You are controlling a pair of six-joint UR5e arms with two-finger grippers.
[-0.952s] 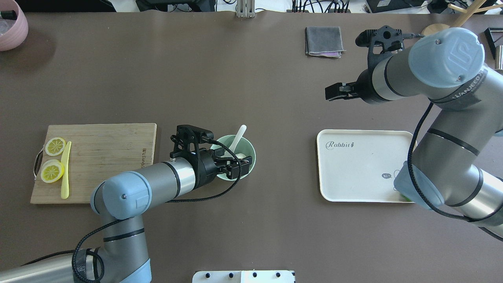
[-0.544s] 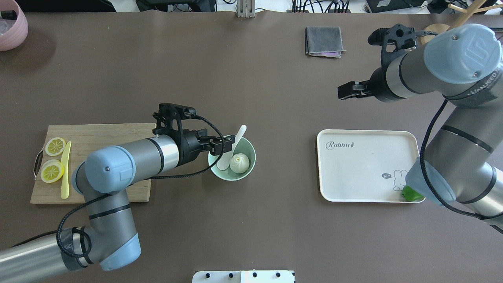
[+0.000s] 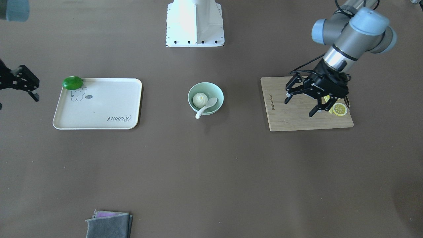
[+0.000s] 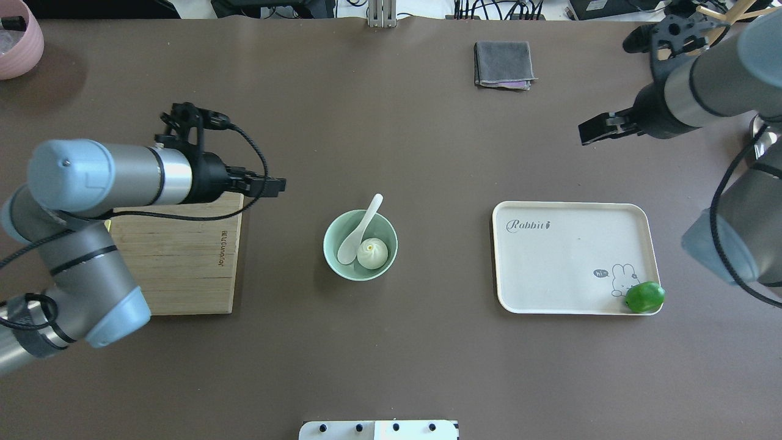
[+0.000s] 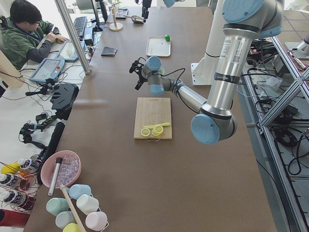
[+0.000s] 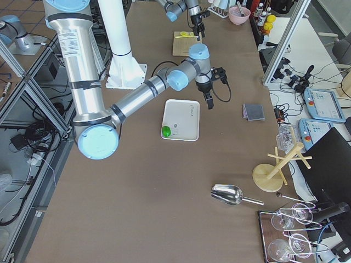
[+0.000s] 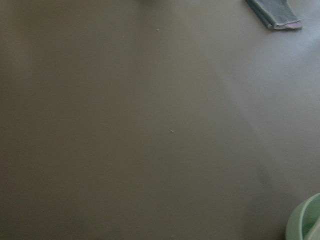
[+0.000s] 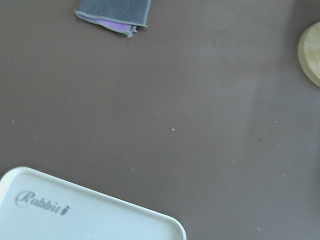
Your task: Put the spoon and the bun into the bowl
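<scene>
Centre of bench (image 4: 391,354): bun (image 4: 372,253) & spoon (image 4: 357,235) lie in bowl (image 4: 330,252), handle over rim. Both spread, empty: left tool (image 3: 299,108) over cutting board (image 3: 297,123), right tool (image 4: 588,135) beyond tray (image 4: 568,269).

The left gripper (image 3: 299,106) hangs with jaws spread above a wooden cutting board (image 3: 290,123), its fingers pointing down at the wood; a lemon slice (image 3: 339,109) lies just beside its outer finger. Well apart from it, toward the right gripper (image 3: 19,86), sits the mint-green bowl (image 3: 218,93), holding the bun (image 3: 200,99) and the white spoon (image 3: 206,106), whose handle leans over the rim. Between the bowl and the right gripper lies a cream tray (image 3: 99,114) with a glossy green fruit (image 3: 72,82) on the corner nearest that gripper, which is half cut off by the frame edge.
</scene>
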